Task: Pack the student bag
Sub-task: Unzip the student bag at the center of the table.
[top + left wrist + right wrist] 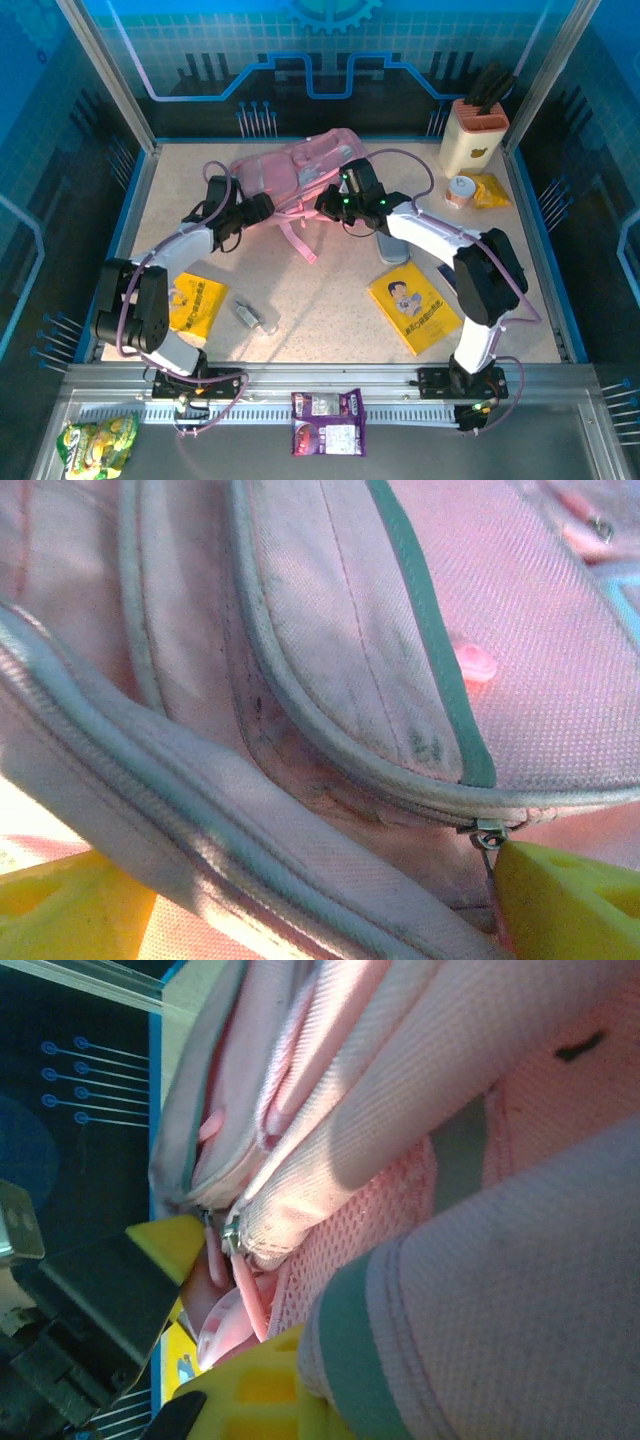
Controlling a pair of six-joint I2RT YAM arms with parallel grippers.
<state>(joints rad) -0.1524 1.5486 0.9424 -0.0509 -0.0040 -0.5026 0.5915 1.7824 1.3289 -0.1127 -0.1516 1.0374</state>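
Observation:
The student bag, a big pink backpack, lies at the back middle of the table. My left gripper is at its left side. In the left wrist view the left gripper stands open, its yellow fingers wide apart around a padded edge of the student bag, and a metal zipper slider sits just by the right finger. My right gripper is at the bag's right side. In the right wrist view the right gripper is closed on a padded pink part of the bag beside mesh fabric.
A yellow booklet lies front right and a yellow packet front left, with a small grey item between them. A knife block, a small round container and another yellow packet stand back right. Snack bags lie on the front rail.

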